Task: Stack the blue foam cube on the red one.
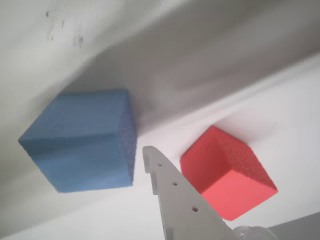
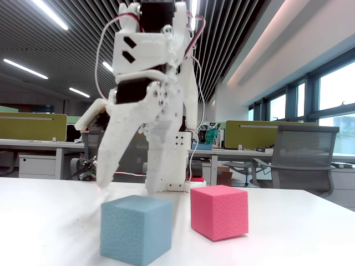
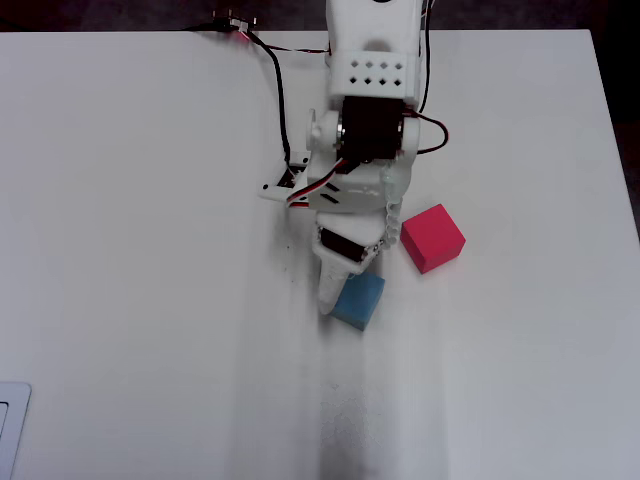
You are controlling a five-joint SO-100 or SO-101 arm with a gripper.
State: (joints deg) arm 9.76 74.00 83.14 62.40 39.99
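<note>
Blue foam cube: nearest thing to you in fixed view, flat on the white table, nothing gripping it. Overhead shows it sitting at the arm's tip end, turned a bit diagonal.

Gripper: hangs over the table just behind and above the blue cube in fixed view, fingers pointing down. You see two white fingers spread apart w/ a clear gap between them, holding nothing. One tip comes down to the left of the cube's top, the other behind it, near its right side.

Gripper vs blue cube, overhead: long finger lies along the cube's left edge, touching or just beside; can't tell which.

Wrist view: only one finger enters from below, between the two cubes; blue cube to its left, red one to its right, both clear of it.

Red one: on the table, right of and slightly behind the blue cube in fixed view, a small gap between them. Overhead puts it right of the arm, nearer the base than the blue cube.

Arm base: farthest back, at the table's top edge in overhead, w/ red and black wires trailing to the left.
</note>
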